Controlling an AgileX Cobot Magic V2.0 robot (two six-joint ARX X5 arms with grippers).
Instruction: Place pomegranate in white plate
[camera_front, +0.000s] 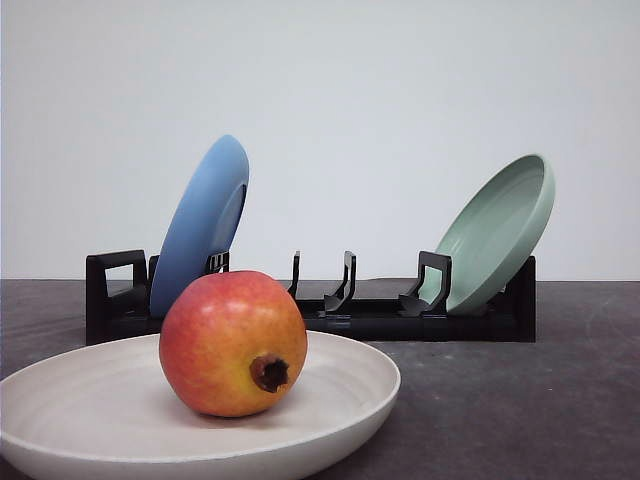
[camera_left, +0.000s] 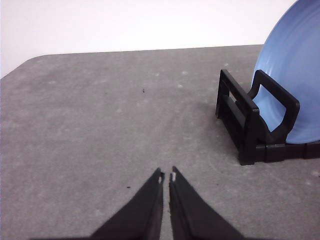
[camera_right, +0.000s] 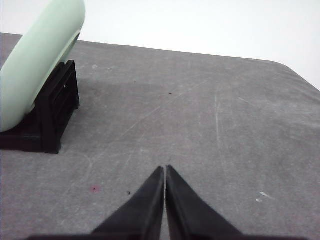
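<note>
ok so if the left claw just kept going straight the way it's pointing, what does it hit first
Probably nothing but the bare grey table. The left claw, shut and empty, points across open tabletop toward the far edge. The black dish rack holding the blue plate sits off to one side of that line, though depth is hard to judge.

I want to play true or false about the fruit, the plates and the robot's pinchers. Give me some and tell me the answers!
1. The pomegranate sits in the white plate. True.
2. The blue plate lies flat on the table. False: it stands tilted in the black rack.
3. The pale green plate leans at the rack's right end. True.
4. The left gripper holds the fruit. False: it is shut on nothing, above bare table.
5. The right gripper is wide open. False: it is shut.
</note>
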